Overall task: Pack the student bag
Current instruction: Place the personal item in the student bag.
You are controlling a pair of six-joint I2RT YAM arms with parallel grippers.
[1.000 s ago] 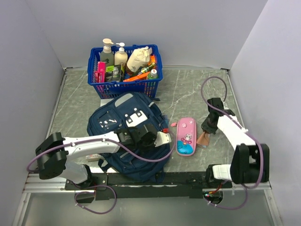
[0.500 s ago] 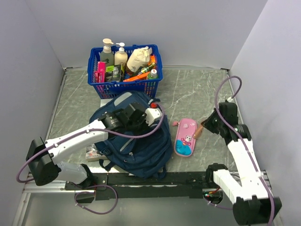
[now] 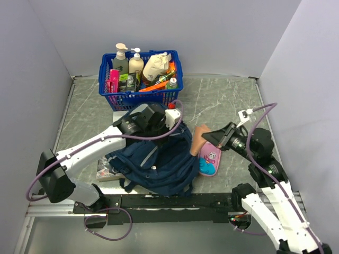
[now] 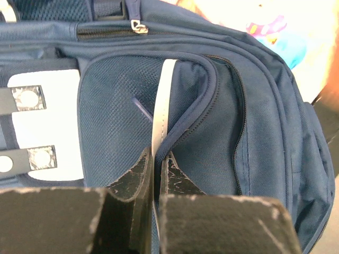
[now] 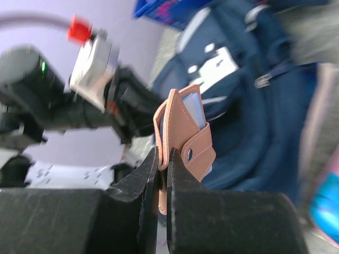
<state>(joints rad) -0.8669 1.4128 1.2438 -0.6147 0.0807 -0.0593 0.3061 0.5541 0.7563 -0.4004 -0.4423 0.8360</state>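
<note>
The large navy blue fabric backpack (image 3: 159,161) lies towards the near edge of the grey marbled worktop (image 3: 222,100), just in front of the blue plastic mesh basket (image 3: 140,98). The left jaws are closed on its pale fabric stripe (image 4: 161,100), apparently to hold a front pocket open. The right jaws pinch a tan leather card wallet (image 5: 186,140) above the bag's right side, seemingly ready to go in.
</note>
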